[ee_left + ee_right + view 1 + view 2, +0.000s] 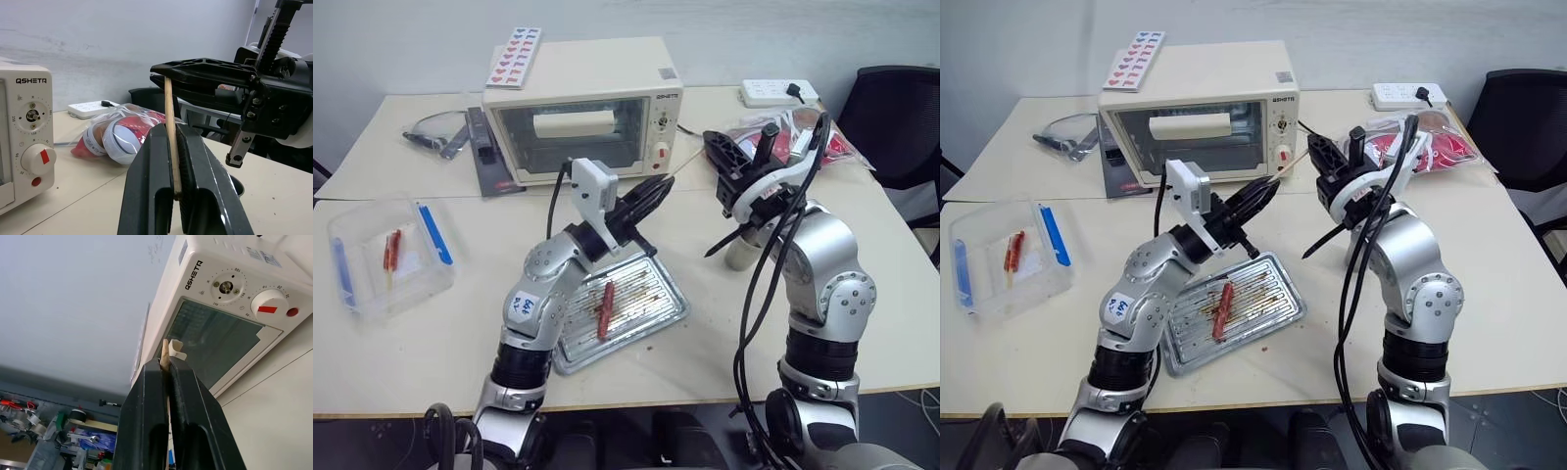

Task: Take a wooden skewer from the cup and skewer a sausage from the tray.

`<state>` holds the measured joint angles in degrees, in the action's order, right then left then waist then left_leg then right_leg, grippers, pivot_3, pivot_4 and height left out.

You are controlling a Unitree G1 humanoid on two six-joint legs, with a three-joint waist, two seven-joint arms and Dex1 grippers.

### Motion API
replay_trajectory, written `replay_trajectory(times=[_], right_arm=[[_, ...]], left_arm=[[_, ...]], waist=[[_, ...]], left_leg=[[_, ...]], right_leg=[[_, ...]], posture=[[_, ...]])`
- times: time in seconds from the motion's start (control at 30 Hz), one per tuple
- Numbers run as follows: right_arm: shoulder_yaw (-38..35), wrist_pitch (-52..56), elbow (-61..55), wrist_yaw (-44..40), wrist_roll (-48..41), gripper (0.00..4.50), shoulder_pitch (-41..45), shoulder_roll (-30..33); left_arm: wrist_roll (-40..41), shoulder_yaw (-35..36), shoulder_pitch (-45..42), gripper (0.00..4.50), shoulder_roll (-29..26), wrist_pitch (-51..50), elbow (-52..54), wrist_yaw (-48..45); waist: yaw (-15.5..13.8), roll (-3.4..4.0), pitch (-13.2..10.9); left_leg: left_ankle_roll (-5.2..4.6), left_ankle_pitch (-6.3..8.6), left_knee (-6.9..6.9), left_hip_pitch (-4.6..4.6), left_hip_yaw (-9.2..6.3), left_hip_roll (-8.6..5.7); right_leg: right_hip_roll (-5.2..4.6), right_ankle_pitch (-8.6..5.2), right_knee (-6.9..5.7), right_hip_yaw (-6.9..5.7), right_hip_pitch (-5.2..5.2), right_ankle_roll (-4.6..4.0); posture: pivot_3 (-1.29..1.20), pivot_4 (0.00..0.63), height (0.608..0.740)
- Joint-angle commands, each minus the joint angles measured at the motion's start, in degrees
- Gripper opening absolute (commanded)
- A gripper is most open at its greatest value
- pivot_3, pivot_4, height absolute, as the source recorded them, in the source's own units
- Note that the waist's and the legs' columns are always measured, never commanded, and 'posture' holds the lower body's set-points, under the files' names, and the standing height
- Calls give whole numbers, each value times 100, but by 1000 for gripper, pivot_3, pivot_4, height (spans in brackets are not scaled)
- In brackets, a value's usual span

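Ribbed, stained metal tray (pixel 658 311); wooden skewer (pixel 171 142)

Toaster oven (pixel 582 108): cream-white, glass door, two dials and a red knob mark on its front panel; stands at 12 o'clock on the far table.
Card on oven (pixel 514 56): white sheet with red and blue heart shapes, lying on the oven's top at its 10 o'clock corner.
Clear plastic box (pixel 386 257): at 9 o'clock on the near table, blue clips on its sides, reddish pieces inside.
Power strip (pixel 779 92): white, at 1 o'clock near the far table's edge, a black plug in it.
Plastic bag (pixel 1420 147): clear, red and white contents, at 2 o'clock.
Black chair (pixel 899 122): at 3 o'clock beyond the table.
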<state>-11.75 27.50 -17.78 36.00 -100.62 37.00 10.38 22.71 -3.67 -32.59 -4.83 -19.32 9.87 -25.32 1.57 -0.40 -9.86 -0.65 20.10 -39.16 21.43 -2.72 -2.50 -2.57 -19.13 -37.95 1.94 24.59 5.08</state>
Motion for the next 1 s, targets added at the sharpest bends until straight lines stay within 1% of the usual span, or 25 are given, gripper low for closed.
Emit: replay_trajectory(times=[0.03,0.1,0.2,0.23,0.27,0.33,0.37,0.5,0.6,0.63,0.73,0.8,0.93,0.97,1.0], right_arm=[[-50,25,-138,-69,-68,0,30,41],[-40,64,-132,-86,-45,0,18,83],[47,270,-167,-162,77,0,-27,305],[110,433,-180,-237,179,511,-24,484],[168,583,-188,-312,283,649,-11,645],[378,990,-234,-567,704,1188,49,1131],[502,1200,-252,-708,927,1395,76,1387],[990,1864,-432,-1599,1855,1395,106,2233],[1823,2483,-747,-2520,2822,1395,163,2873],[2083,2632,-859,-2799,3076,1395,171,2996],[2569,2923,-1028,-3488,3497,1395,168,3082],[2724,3077,-1034,-3821,3672,1395,147,3033],[3174,3433,-954,-4230,4079,2100,124,2775],[3115,3663,-763,-4085,3850,2396,90,2466],[3045,3844,-607,-3992,3681,2396,70,2219]], left_arm=[[-15,189,-223,135,5,153,60,132],[-35,202,-265,135,-65,94,54,129],[67,348,-275,135,-301,-11,98,-4],[116,408,-264,0,-430,-72,125,-81],[159,452,-254,0,-541,-128,145,-141],[281,611,-164,0,-912,-302,256,-347],[364,710,-87,0,-1135,-410,332,-480],[821,1226,317,0,-2201,-882,629,-1158],[1221,1833,895,0,-3360,-1285,880,-1971],[1307,1989,1087,0,-3666,-1359,967,-2177],[1519,2336,1508,0,-4252,-1526,1169,-2527],[1626,2510,1696,0,-4485,-1627,1277,-2640],[1743,2920,2110,0,-4779,-1749,1487,-2746],[1748,2996,2196,0,-4789,-1769,1550,-2700],[1756,3037,2244,0,-4785,-1786,1593,-2653]], waist=[[0,0,0],[0,0,0],[1,0,0],[0,0,0],[1,0,0],[7,0,0],[5,0,0],[13,0,0],[26,3,-2],[20,2,-2],[-18,2,-2],[-65,1,-3],[-119,0,-2],[-127,0,-2],[-126,-1,-2]], left_leg=[[0,0,0,0,0,0],[0,0,0,0,0,0],[0,0,0,0,0,0],[0,0,0,0,0,0],[0,0,0,0,0,0],[0,0,2,0,1,1],[0,0,4,1,1,2],[0,0,9,3,2,4],[0,0,12,5,0,6],[1,1,16,5,0,8],[1,1,15,5,-4,7],[-3,4,9,5,-8,5],[-8,6,6,5,-7,-2],[-7,6,6,5,-8,-1],[-7,6,7,5,-8,-1]], right_leg=[[0,0,0,0,0,0],[0,0,0,0,0,0],[0,0,0,0,0,0],[0,0,0,0,0,0],[0,0,0,0,1,0],[0,0,1,1,3,0],[1,0,0,2,5,0],[2,0,7,2,7,0],[2,-1,21,1,10,-1],[3,-1,18,2,12,-2],[1,-2,38,-1,9,-3],[-4,-2,44,-5,-2,-3],[-11,-1,46,-4,-3,-3],[-10,-1,45,-4,-1,-3],[-10,-1,44,-5,0,-3]], posture=[[0,150,740],[0,150,740],[0,150,740],[0,150,740],[0,150,740],[0,150,740],[0,150,740],[0,150,740],[0,150,740],[0,150,740],[0,150,740],[0,150,740],[0,150,740],[0,150,740],[0,150,740]])
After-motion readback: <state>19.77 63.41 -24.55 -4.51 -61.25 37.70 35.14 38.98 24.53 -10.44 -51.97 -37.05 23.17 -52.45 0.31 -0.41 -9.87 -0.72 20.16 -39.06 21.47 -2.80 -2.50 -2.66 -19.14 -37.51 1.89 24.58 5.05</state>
